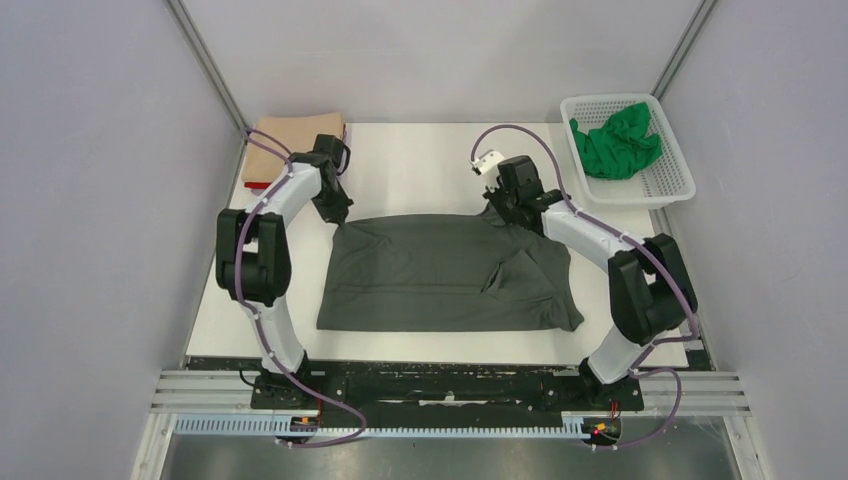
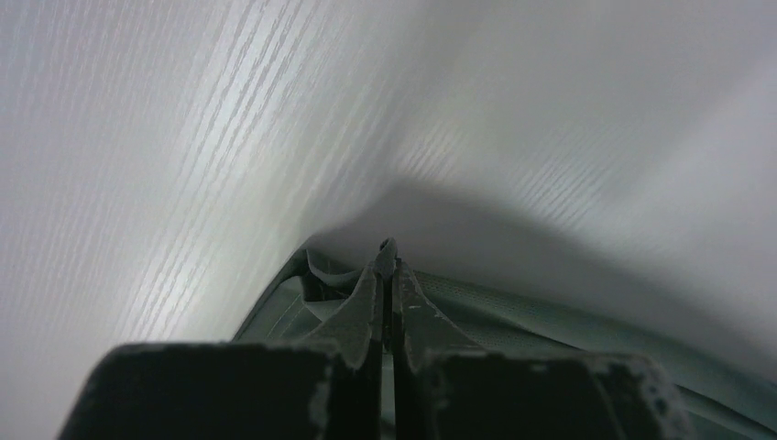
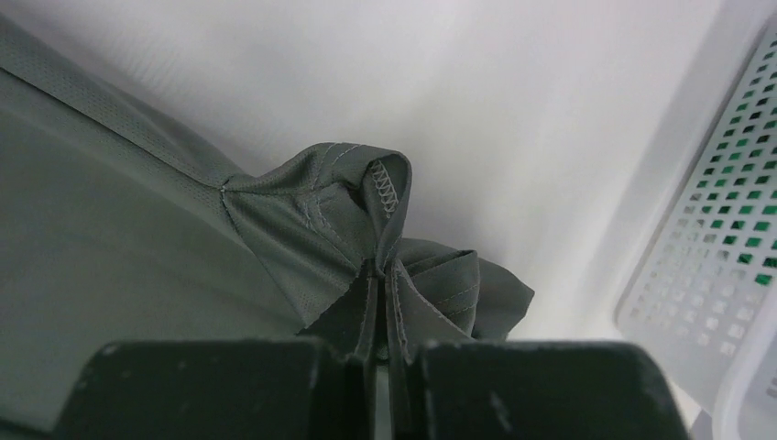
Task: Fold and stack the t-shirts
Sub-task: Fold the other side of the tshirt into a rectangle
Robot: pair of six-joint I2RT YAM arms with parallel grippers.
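A dark grey t-shirt [image 1: 440, 275] lies spread across the middle of the table. My left gripper [image 1: 338, 215] is shut on its far left corner; the pinched edge shows in the left wrist view [image 2: 388, 252]. My right gripper [image 1: 505, 212] is shut on its far right corner, where the cloth bunches up [image 3: 366, 220]. A folded tan t-shirt [image 1: 298, 135] lies at the far left on a red one [image 1: 256, 184]. A bright green t-shirt [image 1: 615, 142] is crumpled in the basket. The pale lilac t-shirt is out of view.
A white plastic mesh basket [image 1: 672, 182] stands at the far right corner; its wall shows in the right wrist view [image 3: 724, 266]. White table [image 1: 420, 160] lies beyond the grey shirt. Grey walls enclose the table.
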